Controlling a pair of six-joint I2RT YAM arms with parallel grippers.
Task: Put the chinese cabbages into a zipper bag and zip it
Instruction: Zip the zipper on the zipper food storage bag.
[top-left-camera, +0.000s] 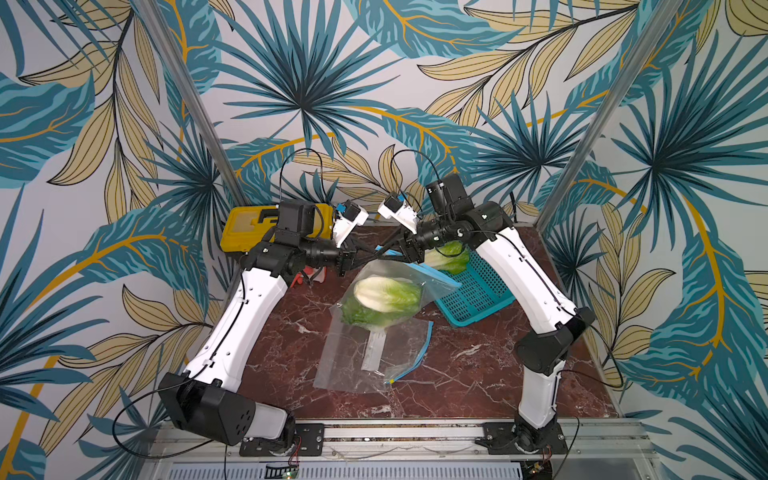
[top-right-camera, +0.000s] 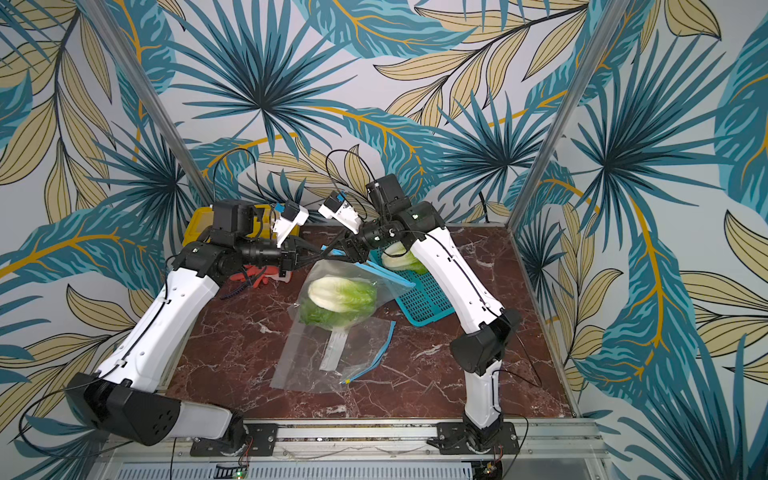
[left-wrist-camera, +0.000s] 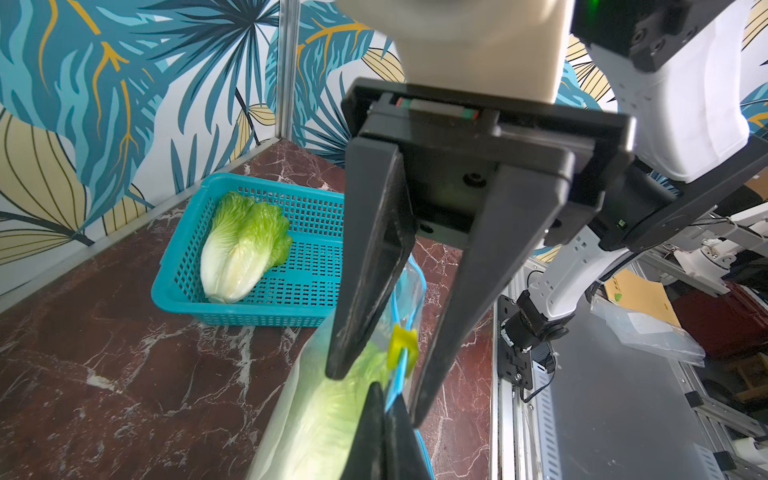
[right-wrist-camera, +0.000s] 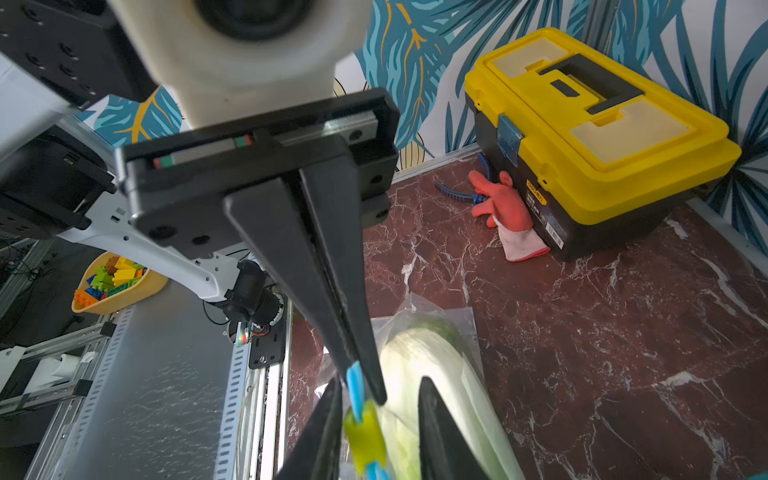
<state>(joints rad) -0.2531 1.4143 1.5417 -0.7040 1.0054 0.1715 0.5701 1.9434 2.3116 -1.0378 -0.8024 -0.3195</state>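
Inside the right tool (left-wrist-camera: 376, 397), whose two prongs stand apart, sits the yellow slider (left-wrist-camera: 401, 347) on the blue zip strip (left-wrist-camera: 394, 388) of the bag (top-left-camera: 395, 282). There is a gap on either side of it, so this tool is spread and grips nothing. Facing it tip to tip, the left tool (right-wrist-camera: 372, 390) is pressed together on the end of that same strip, just beside the slider, and holds the bag's top edge up off the desk (top-left-camera: 478, 374).

From the left tool's pinch the strip runs lengthwise through the right tool's gap and on towards the right arm's side. The coming move likely turns on the right tool closing squarely across the slider and drawing it along that line, away from the left tool.

Below both tools, two cabbages (top-left-camera: 386, 293) lie in the hanging bag, one on top of the other. Beyond the right tool, well apart from the bag's mouth, a third cabbage (left-wrist-camera: 243, 247) lies in the blue basket (left-wrist-camera: 178, 266), not yet bagged.
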